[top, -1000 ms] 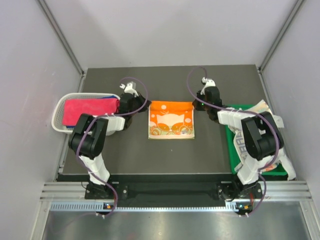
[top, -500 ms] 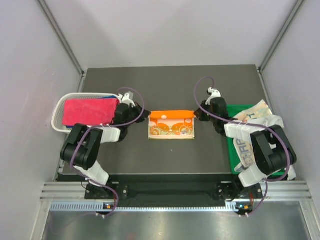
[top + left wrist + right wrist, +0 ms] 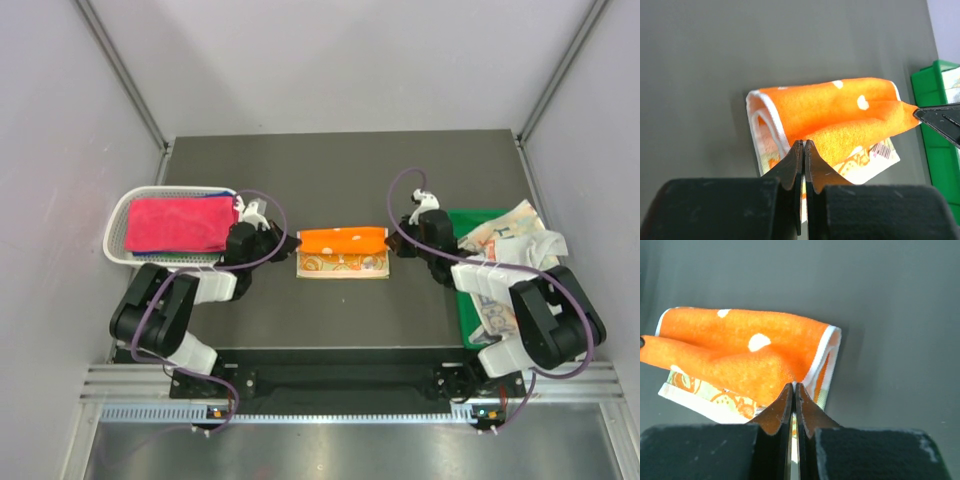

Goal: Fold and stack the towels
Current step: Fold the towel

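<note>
The orange towel with white dots (image 3: 342, 250) lies at the table's middle, its far edge lifted and brought over toward the near edge. My left gripper (image 3: 290, 243) is shut on its left corner (image 3: 840, 125). My right gripper (image 3: 392, 240) is shut on its right corner (image 3: 760, 355). A pink-red towel (image 3: 178, 223) lies in the white mesh basket (image 3: 118, 222) over a blue one. The letter-print towel (image 3: 505, 250) lies crumpled on the green tray (image 3: 466, 300).
The basket stands at the table's left edge and the green tray at its right edge, also showing in the left wrist view (image 3: 935, 100). Dark table surface (image 3: 340, 170) lies behind the towel. Grey walls enclose the table.
Both grippers have moved toward the near side, carrying the orange towel's far edge over itself. The towel has gone from spread flat to about half its depth.
</note>
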Motion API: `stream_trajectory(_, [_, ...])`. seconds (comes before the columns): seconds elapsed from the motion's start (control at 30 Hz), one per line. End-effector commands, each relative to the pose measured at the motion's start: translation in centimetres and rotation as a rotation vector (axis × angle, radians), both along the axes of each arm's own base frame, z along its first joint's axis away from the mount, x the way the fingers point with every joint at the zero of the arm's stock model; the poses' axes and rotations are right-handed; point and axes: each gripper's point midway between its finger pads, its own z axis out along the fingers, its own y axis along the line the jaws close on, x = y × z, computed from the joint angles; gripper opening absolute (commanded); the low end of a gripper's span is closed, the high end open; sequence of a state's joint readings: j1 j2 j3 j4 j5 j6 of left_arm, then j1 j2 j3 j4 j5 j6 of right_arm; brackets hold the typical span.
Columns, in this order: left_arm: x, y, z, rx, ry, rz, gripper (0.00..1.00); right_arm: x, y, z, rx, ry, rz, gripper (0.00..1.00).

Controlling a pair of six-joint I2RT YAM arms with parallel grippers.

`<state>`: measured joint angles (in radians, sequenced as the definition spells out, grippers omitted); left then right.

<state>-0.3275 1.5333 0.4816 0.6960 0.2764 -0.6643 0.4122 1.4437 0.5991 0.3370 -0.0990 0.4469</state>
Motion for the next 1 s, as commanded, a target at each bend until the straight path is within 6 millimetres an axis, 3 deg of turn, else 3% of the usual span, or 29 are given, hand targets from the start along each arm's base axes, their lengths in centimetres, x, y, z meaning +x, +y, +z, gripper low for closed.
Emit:
stream_trajectory(0.0, [-0.4,-0.3,1.3,-0.019,-0.057,-0.01,0.0,-0.4,1.0,1.3,0.018,-0.057,0.014,0.0])
stream_trajectory(0.5, [-2.5,-0.1,0.1,-0.008,-0.021,-0.033,0.0,-2.0,0.3,-0.1,0.006,-0.036,-0.014,0.0])
stream_trajectory(0.7, [-2.9,-0.2,0.0,-0.011,-0.011,-0.047,0.0,-2.5,0.5,-0.1,0.025,-0.032,-0.006,0.0])
stream_trajectory(0.97, [-3.7,-0.3,-1.1,-0.005,0.026,-0.058,0.0,-3.6,1.0,-1.6,0.034,0.002,0.008,0.01])
